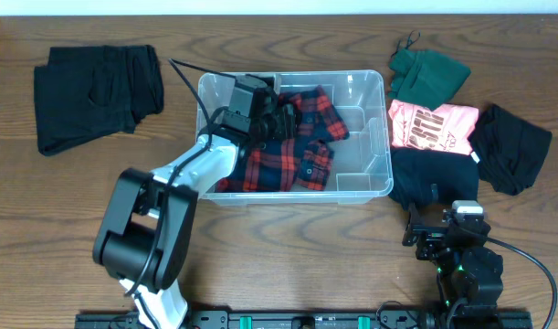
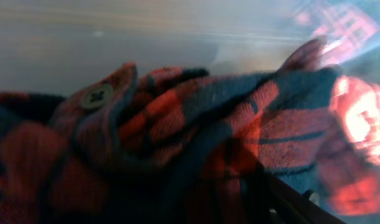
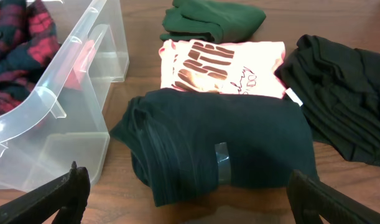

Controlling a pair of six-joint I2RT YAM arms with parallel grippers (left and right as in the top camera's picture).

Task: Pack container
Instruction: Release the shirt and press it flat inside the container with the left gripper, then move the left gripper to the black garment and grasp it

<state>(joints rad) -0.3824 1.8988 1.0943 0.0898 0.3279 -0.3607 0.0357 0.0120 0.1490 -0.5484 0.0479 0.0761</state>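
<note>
The clear plastic container (image 1: pixel 385 137) stands at the table's middle; its corner also shows in the right wrist view (image 3: pixel 50 102). A red and navy plaid shirt (image 1: pixel 301 155) lies bunched inside it. My left gripper (image 1: pixel 280 117) reaches down into the container and is part open over the plaid shirt (image 2: pixel 196 118), which fills the left wrist view; only one finger (image 2: pixel 289 199) shows there. My right gripper (image 1: pixel 427 224) is open and empty (image 3: pixel 190 205), low near the front right, facing a folded dark teal garment (image 3: pixel 221 143).
A black garment (image 1: pixel 96 96) lies at the far left. To the right of the container lie a green garment (image 1: pixel 429 73), a pink printed tee (image 1: pixel 434 126), the dark teal garment (image 1: pixel 434 178) and a black garment (image 1: pixel 511 146).
</note>
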